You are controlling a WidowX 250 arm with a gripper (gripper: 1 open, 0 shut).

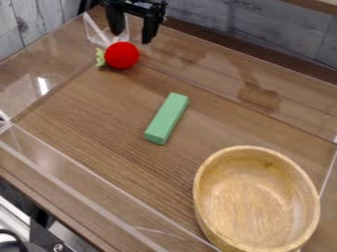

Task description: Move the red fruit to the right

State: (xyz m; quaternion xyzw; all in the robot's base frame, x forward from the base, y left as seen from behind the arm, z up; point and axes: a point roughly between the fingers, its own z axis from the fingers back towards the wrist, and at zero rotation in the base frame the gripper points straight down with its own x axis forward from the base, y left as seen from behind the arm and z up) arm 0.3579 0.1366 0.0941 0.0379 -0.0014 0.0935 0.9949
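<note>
The red fruit (121, 55) is a small bright red ball with a green leafy tip on its left, lying on the wooden table at the far left. My gripper (136, 26) hangs just above and slightly right of it, pointing down, its two black fingers (117, 22) spread open with nothing between them. The fingertips stand a little above the fruit's top and do not touch it.
A green rectangular block (166, 117) lies in the middle of the table. A wooden bowl (257, 200) sits at the front right. Clear plastic walls (39, 87) ring the table, with a see-through corner piece (95, 30) just behind the fruit.
</note>
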